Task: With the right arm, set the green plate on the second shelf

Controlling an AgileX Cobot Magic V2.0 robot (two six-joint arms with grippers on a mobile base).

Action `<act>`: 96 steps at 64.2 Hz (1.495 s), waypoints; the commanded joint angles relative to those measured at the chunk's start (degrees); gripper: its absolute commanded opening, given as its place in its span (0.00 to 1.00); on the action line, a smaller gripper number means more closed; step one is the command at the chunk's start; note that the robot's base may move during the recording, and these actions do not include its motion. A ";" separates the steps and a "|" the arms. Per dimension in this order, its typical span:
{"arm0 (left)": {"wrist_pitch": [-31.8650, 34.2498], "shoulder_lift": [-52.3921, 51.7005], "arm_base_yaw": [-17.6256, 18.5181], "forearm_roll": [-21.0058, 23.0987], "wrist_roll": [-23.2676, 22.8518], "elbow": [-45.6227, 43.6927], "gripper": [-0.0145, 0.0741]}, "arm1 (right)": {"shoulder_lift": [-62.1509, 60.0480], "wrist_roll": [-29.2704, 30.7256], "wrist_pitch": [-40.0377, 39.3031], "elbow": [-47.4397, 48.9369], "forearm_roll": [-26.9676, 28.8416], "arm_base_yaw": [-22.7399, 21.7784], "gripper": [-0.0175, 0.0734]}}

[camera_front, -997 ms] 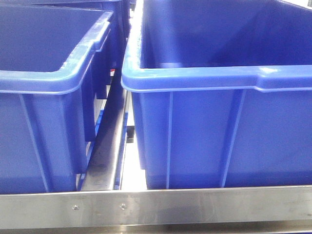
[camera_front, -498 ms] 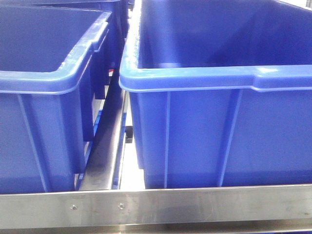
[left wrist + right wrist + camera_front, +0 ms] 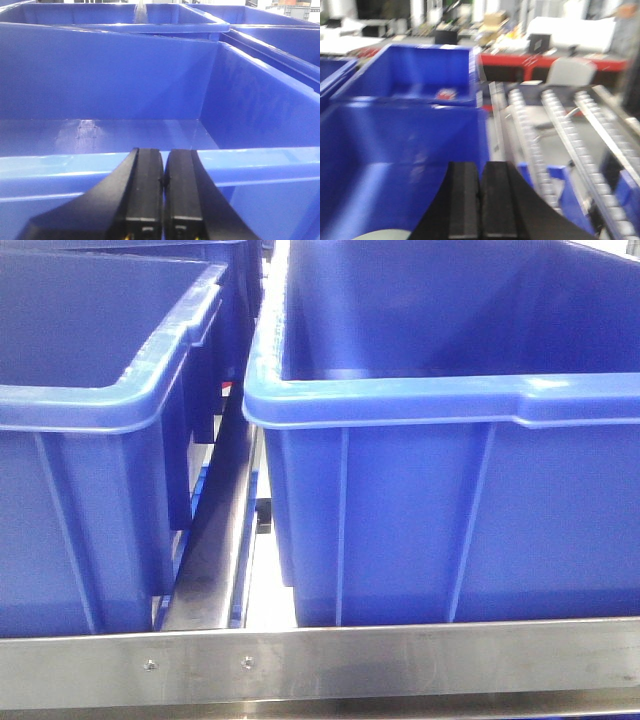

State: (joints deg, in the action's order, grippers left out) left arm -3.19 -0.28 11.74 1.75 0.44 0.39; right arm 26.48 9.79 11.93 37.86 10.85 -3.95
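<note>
A workshop lies smeared by blur beyond the right gripper (image 3: 480, 172): a red bench (image 3: 545, 62) far ahead of its fingertips and a roller conveyor (image 3: 555, 125) running away ahead and to their right, the clutter behind too soft to name. Ahead and to the left of those fingers stands a far bin (image 3: 420, 70) holding a small red-and-white thing (image 3: 445, 93) that cannot be made out, and nearer, below and left of them, a near bin (image 3: 395, 145). The green plate (image 3: 382, 235) shows only as a pale sage sliver with a curved edge at the bottom of the frame, low and just left of the fingers. The rest is cut off, so its rings and rim are not readable. Being round it has no long axis, and its tilt cannot be judged. The right gripper's black fingers are pressed together, a thin seam between them, gripping nothing that can be seen. The left gripper (image 3: 163, 160) is likewise closed tight on nothing, poised just over the near rim of an open bin (image 3: 100, 75) whose floor stretches ahead of the fingertips. The front view is filled by a large blue bin (image 3: 450, 500) and a second blue bin (image 3: 90, 500), a dark bar (image 3: 215, 540) between them and a steel rail (image 3: 400, 660) across the foreground.
</note>
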 commanded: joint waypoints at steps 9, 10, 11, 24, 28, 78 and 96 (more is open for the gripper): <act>4.79 -0.84 0.25 0.50 -0.44 2.40 0.31 | -8.93 0.39 -20.19 -16.59 2.05 -0.20 0.25; 4.79 -0.84 0.25 0.50 -0.44 2.40 0.31 | -9.39 0.39 -20.83 -17.71 2.47 -0.09 0.25; 4.79 -0.84 0.25 0.50 -0.44 2.40 0.31 | -10.11 0.39 -21.57 -19.34 2.69 0.08 0.25; 4.79 -0.84 0.25 0.50 -0.44 2.40 0.31 | -17.45 0.39 -21.76 -30.59 3.08 3.60 0.25; 4.79 -0.84 0.25 0.50 -0.44 2.40 0.31 | -19.67 0.39 -20.11 -32.53 3.00 4.38 0.25; 4.79 -0.84 0.25 0.50 -0.44 2.40 0.31 | -25.41 -2.91 -15.50 -38.38 -9.87 4.63 0.25; 4.79 -0.84 0.25 0.50 -0.44 2.40 0.31 | -25.41 -11.34 -14.20 -38.43 -9.87 4.63 0.25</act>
State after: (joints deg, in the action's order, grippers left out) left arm -3.19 -0.28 11.74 1.75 0.44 0.39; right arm 0.31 0.83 2.15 -1.45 1.44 0.58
